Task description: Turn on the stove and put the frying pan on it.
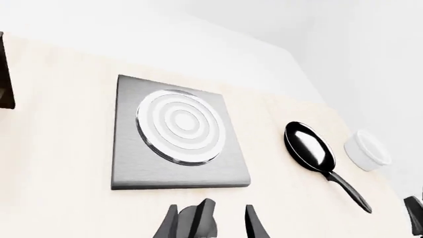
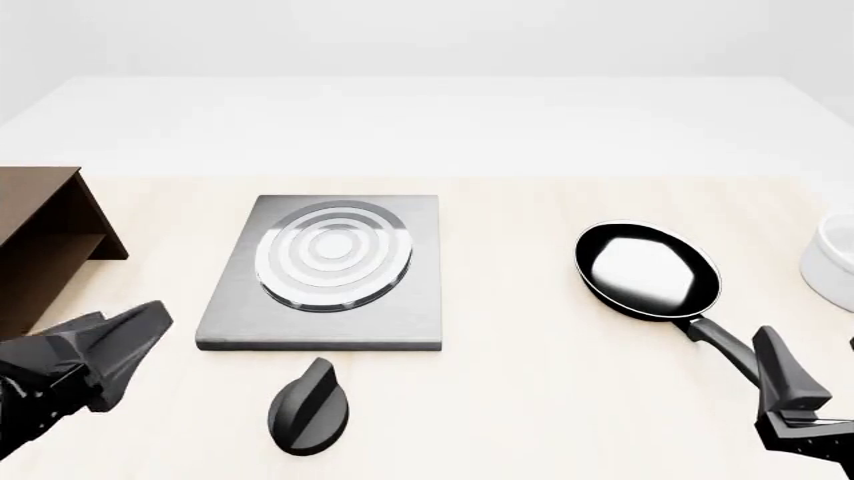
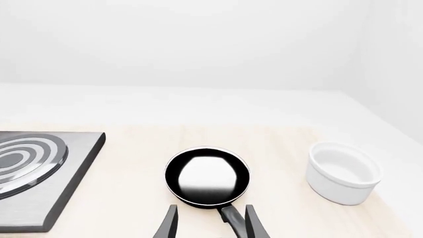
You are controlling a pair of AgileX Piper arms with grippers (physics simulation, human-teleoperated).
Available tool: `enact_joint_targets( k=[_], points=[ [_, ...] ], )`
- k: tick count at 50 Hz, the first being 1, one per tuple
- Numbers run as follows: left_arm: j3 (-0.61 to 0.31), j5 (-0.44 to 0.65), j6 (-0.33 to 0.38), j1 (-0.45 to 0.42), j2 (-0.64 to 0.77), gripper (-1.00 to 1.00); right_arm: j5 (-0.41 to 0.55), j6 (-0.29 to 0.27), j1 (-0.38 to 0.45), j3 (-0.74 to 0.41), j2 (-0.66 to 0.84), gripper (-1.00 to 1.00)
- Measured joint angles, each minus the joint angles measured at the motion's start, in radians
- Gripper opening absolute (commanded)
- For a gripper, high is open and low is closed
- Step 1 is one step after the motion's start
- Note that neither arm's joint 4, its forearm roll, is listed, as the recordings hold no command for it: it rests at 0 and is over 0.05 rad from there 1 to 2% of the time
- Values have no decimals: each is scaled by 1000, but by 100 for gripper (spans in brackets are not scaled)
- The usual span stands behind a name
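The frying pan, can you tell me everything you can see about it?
The frying pan is small, round and black, with a glossy inside that mirrors white light. A long black handle runs from it toward the robot's side. It sits flat on the pale wooden table, empty, to the right of the stove, with the white cup further right. The right pincer is open, its fingers on either side of the handle, not visibly gripping it.

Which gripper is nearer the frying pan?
Right. The right gripper straddles the frying pan handle; the left gripper sits across the table, beyond the stove.
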Motion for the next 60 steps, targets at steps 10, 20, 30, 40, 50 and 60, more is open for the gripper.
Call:
enact_joint_targets(
  k=[10,20,30,40,50,60],
  points=[
    [4,-63,251,263,-218,100,59,27,11,-20,-46,100],
    [163,-200,363,373,-296,100,278,11,64,-274,-51,100],
    [218,-252,414,408,-325,100,425,-46,105,-561,135,100],
    [235,-278,469,417,-335,100,436,-144,83,-661,374,100],
    [241,-279,486,414,-339,100,322,-215,24,-606,567,100],
    [249,-274,476,419,-341,100,164,-278,-44,-503,719,100]
  ],
)
